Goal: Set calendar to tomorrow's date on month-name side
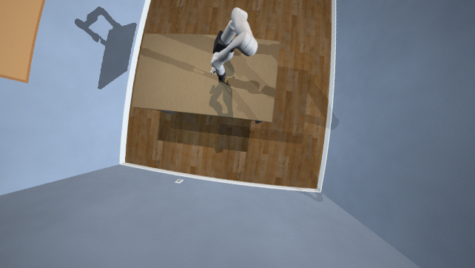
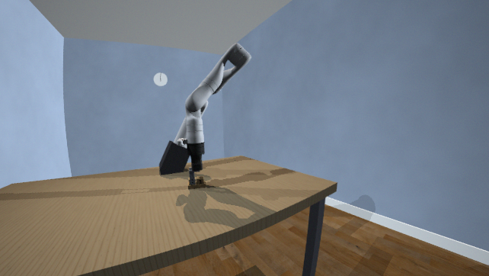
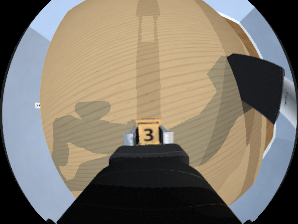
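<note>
Was built of smooth, rounded white-grey links (image 2: 198, 100), ending in a black cylindrical wrist (image 2: 196, 154) and silver-grey fingers (image 2: 191, 175).

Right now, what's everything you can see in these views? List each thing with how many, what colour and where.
Table: one, light wood top, dark legs, on the wooden floor.
Calendar tray: one, brown, mid-table under the arm; too small for detail.
Number cube: one seen, tan, dark 3 facing the wrist camera, between the fingers.
Dark box: one, black, tilted at the table's far edge by the arm's base.
Wall clock: one, white, back wall.
Panel: one, orange, on the wall in the top view.
Arm: one, white.
End effector: one, black, closed on the cube.
</note>
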